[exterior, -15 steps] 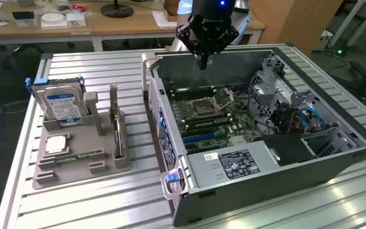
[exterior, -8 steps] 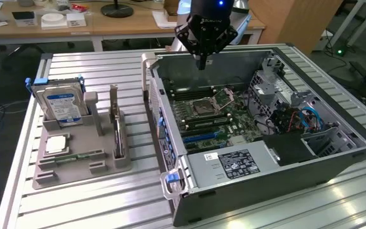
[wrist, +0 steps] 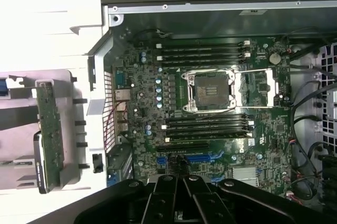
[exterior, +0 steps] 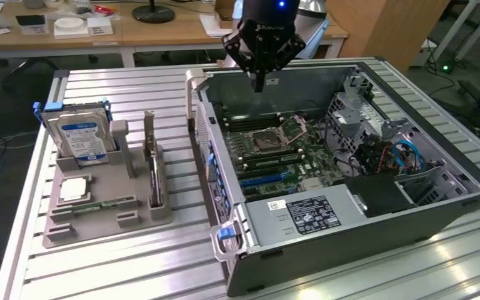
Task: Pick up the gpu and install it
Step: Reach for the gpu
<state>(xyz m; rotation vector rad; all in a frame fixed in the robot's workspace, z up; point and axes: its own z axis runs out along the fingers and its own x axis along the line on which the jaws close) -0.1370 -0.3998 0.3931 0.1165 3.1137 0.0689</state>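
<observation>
My claw [exterior: 259, 85] is pressed together and pinches nothing. It hangs over the open case [exterior: 374, 231], above the middle of the motherboard [exterior: 274, 150]. The gpu [exterior: 150, 164] is not in here. It stands on edge in a slot of the grey holder [exterior: 107, 220] out on the surface [exterior: 123, 270], on the exterior view's left of the case and well apart from me. The hard drive [exterior: 77, 134] stands upright in the same holder, farther to that side, so as I judge it the pick has not begun. The first risk I see is coming down on the card with the fingers together, which would push its top edge instead of straddling it and could rock or topple it in its slot. The card is thin and tall, so a grip off its middle would probably let it swing or bind against the holder as it lifts. A careless path could also clip the case's near wall on the way out or back. Inside, the blue slots [exterior: 261, 178] lie close to the open socket [exterior: 267, 142] and the memory slots. A card brought in tilted or shifted might miss its slot and press on the board. Its metal bracket could catch on the case wall before the edge seats. The cables [exterior: 402, 156] on the exterior view's right look far enough off to matter little.
</observation>
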